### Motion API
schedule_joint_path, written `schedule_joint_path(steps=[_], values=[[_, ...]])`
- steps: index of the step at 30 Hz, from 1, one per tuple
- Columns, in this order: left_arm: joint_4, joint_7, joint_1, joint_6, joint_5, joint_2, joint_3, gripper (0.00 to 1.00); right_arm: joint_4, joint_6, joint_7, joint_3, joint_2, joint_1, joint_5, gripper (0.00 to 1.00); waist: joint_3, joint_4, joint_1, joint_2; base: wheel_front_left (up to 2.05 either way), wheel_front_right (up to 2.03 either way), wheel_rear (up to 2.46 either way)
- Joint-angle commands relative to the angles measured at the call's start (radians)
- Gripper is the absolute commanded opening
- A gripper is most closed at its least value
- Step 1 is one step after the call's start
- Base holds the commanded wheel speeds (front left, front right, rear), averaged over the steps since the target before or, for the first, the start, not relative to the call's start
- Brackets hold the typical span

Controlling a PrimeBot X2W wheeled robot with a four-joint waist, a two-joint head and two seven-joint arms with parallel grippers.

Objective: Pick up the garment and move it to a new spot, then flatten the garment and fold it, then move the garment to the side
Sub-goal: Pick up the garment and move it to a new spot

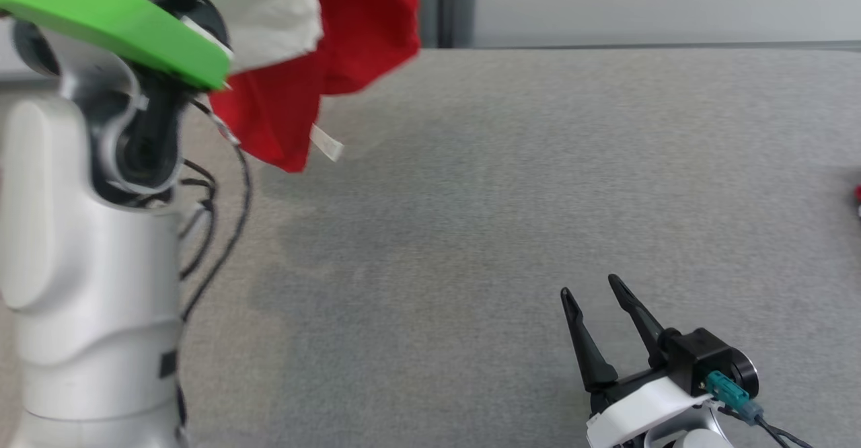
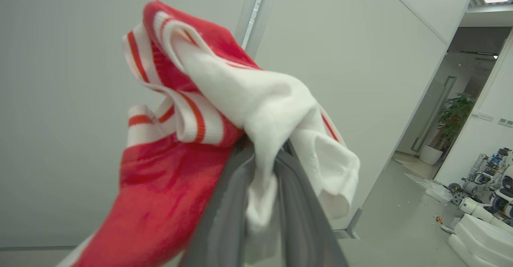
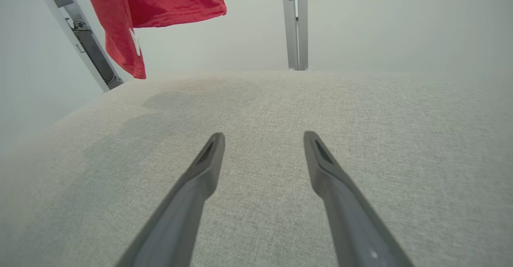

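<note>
- The pale left arm point(image 1: 74, 286) is seen closest, at 9 o'clock in the head view, with a green cover point(image 1: 121, 24) near its top.
- The right gripper point(image 1: 589, 285) is seen low at 5 o'clock. Its two dark fingers are spread wide and nothing is held between them. It is kept just over the grey table point(image 1: 538, 165).
- In the left wrist view, the left gripper point(image 2: 267, 150) is pinched almost shut on the garment point(image 2: 168, 170). White cloth is bunched between its fingers, and red cloth is draped down one side.
- The garment point(image 1: 336, 38) is held up in the air at 11 o'clock in the head view. Its long side hangs up and down. Its lowest red corner, with a small white tag point(image 1: 327, 144), is seen above the far left part of the table.
- From the right gripper point(image 3: 264, 135), the garment point(image 3: 160, 2) lies at 10 to 11 o'clock, well apart.
- The left gripper is the nearer one, so the garment can likely be set down by it. The free low corner could then be reached by the right gripper at 10 o'clock.
</note>
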State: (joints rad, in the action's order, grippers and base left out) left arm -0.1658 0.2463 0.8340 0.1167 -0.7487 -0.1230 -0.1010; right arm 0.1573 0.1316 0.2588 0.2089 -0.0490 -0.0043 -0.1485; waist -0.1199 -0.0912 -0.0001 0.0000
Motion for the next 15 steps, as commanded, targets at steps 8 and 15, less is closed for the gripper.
schedule_joint_path(steps=[8,15], values=[[0.026,-0.039,-0.191,-0.043,-0.033,0.062,-0.134,0.0,-0.018,-0.002,0.007,-0.003,-0.003,0.002,-0.02,1.0,0.057,0.239,0.0001,0.0,0.0,0.0,0.0],[-0.231,-0.116,-0.34,-0.077,0.001,0.067,-0.24,0.0,-0.032,-0.002,0.006,-0.009,-0.003,-0.008,-0.034,1.0,0.02,0.363,0.0001,0.0,0.0,0.0,0.0]])
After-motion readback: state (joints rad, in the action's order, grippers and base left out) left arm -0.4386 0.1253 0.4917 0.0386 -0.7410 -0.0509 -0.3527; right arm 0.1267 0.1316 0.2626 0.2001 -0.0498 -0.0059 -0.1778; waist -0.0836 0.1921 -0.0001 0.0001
